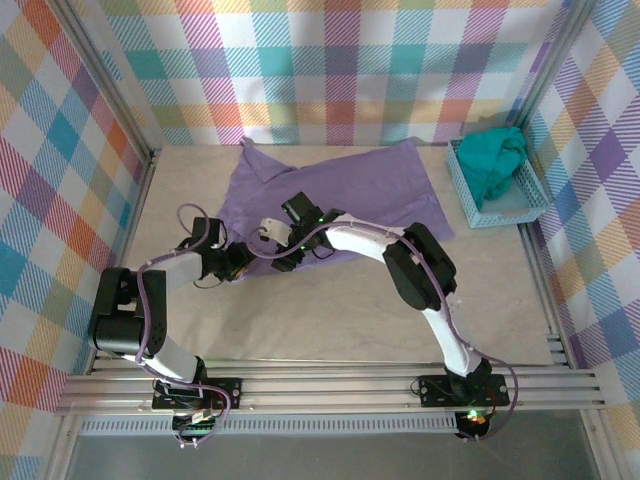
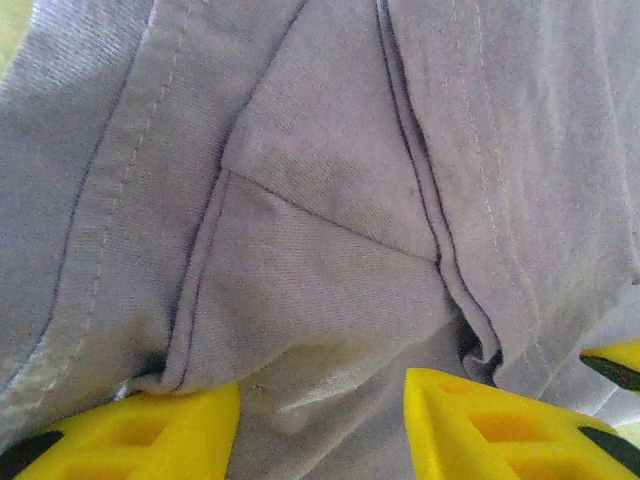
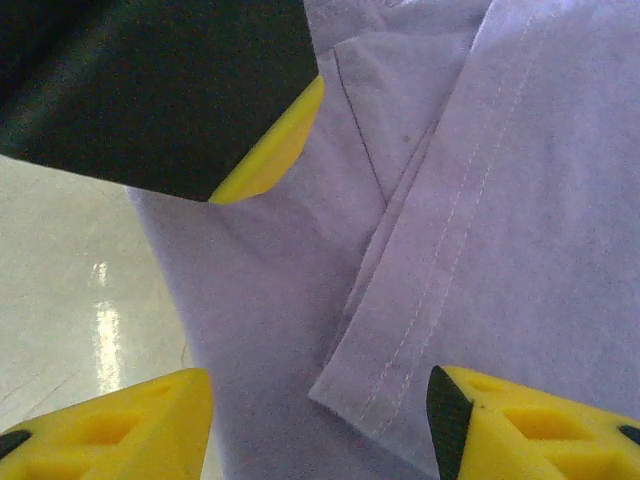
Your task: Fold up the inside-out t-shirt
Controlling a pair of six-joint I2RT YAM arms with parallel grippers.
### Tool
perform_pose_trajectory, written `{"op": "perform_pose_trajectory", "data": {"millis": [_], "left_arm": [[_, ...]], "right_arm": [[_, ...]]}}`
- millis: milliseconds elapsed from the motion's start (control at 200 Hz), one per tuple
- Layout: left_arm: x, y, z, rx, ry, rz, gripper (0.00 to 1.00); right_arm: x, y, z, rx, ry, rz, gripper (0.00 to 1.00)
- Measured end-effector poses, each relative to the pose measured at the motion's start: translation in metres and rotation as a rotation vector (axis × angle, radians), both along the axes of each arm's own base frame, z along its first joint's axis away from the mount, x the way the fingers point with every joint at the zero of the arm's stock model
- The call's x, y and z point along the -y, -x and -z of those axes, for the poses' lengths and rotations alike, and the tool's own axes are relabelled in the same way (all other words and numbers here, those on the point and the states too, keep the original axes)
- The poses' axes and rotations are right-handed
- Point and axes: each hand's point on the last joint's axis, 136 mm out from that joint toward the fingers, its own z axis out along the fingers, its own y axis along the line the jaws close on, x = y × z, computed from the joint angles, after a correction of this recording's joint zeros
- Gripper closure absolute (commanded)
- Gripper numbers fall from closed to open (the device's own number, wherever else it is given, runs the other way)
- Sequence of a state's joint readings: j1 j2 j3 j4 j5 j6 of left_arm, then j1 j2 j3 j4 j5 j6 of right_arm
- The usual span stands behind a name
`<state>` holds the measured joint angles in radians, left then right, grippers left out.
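The inside-out t-shirt (image 1: 350,185) lies spread over the far half of the tabletop (image 1: 330,320), left of the basket (image 1: 505,216) (the teal garment (image 1: 495,160) sits in that); both my end effectors are at its near left edge; my right end effector (image 3: 320,410) stands spread above a stitched hem; my left end effector (image 2: 320,420) has cloth bunched between parted fingers, though whether it pinches I cannot tell.

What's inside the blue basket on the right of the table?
A bunched teal-green garment fills most of the basket, piled toward its far end. Whatever lies beneath the garment is covered and cannot be seen.
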<state>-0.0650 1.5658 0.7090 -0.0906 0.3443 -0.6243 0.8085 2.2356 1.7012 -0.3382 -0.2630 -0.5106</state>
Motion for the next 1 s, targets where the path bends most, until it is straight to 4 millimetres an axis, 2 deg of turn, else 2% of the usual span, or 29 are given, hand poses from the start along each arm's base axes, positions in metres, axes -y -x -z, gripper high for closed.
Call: {"op": "perform_pose_trajectory", "data": {"millis": [100,240,315,405,515,595,760,880,1000], "left_arm": [[0.0,0.0,0.0,0.004,0.011,0.001,0.52],[0.0,0.0,0.0,0.006,0.02,0.001,0.52],[0.0,0.0,0.0,0.007,0.025,0.001,0.52],[0.0,0.0,0.0,0.008,0.029,0.001,0.52],[0.0,0.0,0.0,0.009,0.033,0.001,0.52],[-0.001,0.0,0.0,0.012,0.035,0.0,0.52],[-0.001,0.0,-0.001,0.015,0.037,0.002,0.52],[0.0,0.0,0.0,0.017,0.037,0.005,0.52],[0.0,0.0,0.0,0.02,0.037,0.005,0.52]], "right_arm": [[-0.003,-0.003,0.002,0.005,0.012,-0.016,0.46],[-0.008,-0.009,0.004,0.016,0.019,-0.027,0.62],[-0.008,-0.01,0.007,0.015,0.026,-0.026,0.63],[-0.007,-0.009,0.012,0.007,0.042,-0.03,0.57],[-0.007,-0.009,0.015,-0.002,0.056,-0.035,0.58],[-0.007,-0.011,0.016,-0.005,0.067,-0.034,0.65],[-0.01,-0.016,0.016,-0.002,0.076,-0.023,0.91],[-0.009,-0.018,0.017,0.003,0.082,-0.012,1.0],[-0.008,-0.026,0.017,0.006,0.066,0.022,1.0]]}}
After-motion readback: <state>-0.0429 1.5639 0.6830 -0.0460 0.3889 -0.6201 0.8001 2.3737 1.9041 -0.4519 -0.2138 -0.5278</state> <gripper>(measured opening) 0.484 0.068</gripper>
